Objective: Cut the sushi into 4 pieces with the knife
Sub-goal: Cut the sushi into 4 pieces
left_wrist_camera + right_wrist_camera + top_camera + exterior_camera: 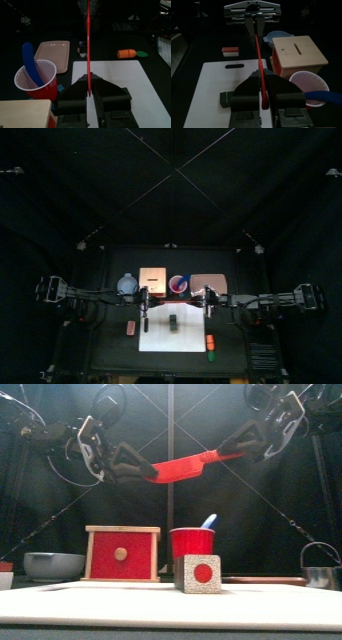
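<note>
As jaws hover, both clamp knife [185, 465].

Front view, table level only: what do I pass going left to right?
blue-grey bowl → wooden box with the red drawer front → red cup → metal pail

Bowl [54, 565], wooden box [122, 554], red cup [193, 544], pink tray [55, 52] stand abreast.
</note>
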